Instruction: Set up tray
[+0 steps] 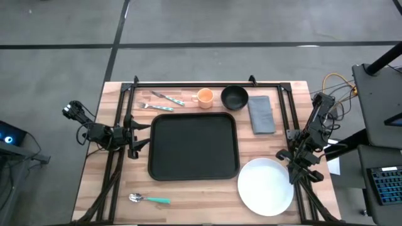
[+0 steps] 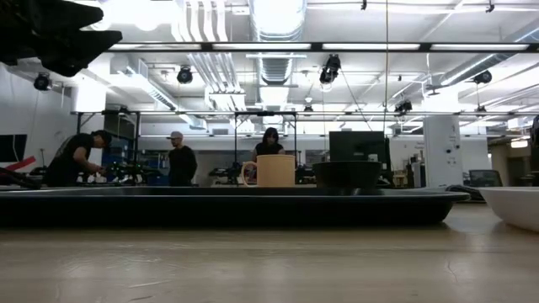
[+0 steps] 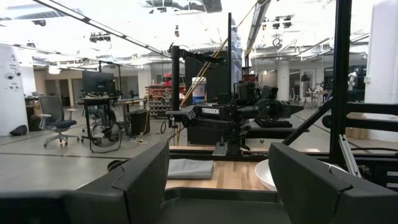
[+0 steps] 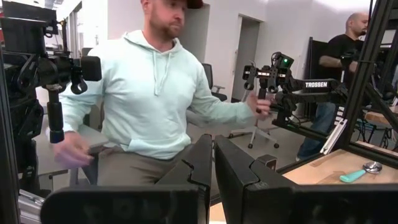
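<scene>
High view: tray waiting mid-table, both arms idling

The table point(image 1: 94, 157) is carrying the black tray point(image 1: 193, 145) at its middle, empty. A white plate point(image 1: 266, 186) is lying just off the tray's near right corner. The left gripper point(image 1: 139, 134) is hovering at the tray's left edge, fingers point(image 3: 140, 180) spread wide and holding nothing. The right gripper point(image 1: 284, 155) is sitting beside the plate, fingers point(image 4: 193, 165) pressed together, empty.
</scene>
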Controlling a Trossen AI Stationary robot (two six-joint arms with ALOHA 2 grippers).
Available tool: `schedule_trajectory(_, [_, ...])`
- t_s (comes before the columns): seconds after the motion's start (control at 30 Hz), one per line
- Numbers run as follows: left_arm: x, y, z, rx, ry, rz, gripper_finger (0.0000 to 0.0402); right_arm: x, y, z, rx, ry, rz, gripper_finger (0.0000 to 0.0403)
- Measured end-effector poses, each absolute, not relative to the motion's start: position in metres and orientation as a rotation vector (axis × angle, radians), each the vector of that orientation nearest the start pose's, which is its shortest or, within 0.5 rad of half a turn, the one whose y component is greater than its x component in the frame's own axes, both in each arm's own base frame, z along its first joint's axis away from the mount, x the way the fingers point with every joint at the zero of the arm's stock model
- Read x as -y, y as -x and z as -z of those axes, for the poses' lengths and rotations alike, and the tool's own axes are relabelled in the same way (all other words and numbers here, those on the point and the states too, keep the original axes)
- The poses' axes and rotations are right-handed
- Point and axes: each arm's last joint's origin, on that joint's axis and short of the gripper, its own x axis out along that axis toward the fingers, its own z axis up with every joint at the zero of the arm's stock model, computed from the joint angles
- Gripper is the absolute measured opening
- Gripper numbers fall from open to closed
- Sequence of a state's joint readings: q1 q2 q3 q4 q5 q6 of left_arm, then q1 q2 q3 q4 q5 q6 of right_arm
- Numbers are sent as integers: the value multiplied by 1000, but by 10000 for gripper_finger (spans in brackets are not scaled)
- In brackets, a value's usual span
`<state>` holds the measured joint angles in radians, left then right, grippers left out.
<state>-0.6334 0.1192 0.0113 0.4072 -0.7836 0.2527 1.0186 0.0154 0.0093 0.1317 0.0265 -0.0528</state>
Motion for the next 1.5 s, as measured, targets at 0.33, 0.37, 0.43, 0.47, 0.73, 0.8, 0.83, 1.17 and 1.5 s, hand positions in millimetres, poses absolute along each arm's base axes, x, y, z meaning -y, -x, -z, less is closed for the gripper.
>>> schedule_trajectory(0.33, [38,-86,-194,213,9,-169,253,-82,-52,-178,139,-17,-987,9])
schedule_trajectory(0.37, [38,-86,-194,214,28,-167,253,-82,-52,-178,139,-17,-987,8])
schedule_trajectory(0.43, [38,-86,-194,216,53,-165,253,-82,-52,-178,139,-17,-987,9])
schedule_trajectory(0.47, [38,-86,-194,217,56,-164,253,-82,-52,-178,140,-17,-987,8])
schedule_trajectory(0.73, [38,-86,-194,217,57,-164,253,-82,-52,-178,139,-17,-987,8])
schedule_trajectory(0.8, [38,-86,-194,217,57,-164,253,-82,-52,-178,140,-17,-987,9])
schedule_trajectory(0.83, [38,-86,-194,219,59,-164,253,-82,-52,-178,141,-18,-987,8])
schedule_trajectory(1.17, [38,-86,-195,223,63,-165,253,-77,-52,-198,340,-96,-865,8])
schedule_trajectory(1.5, [38,-86,-195,223,65,-164,253,-66,-47,-221,651,-6,-718,9])
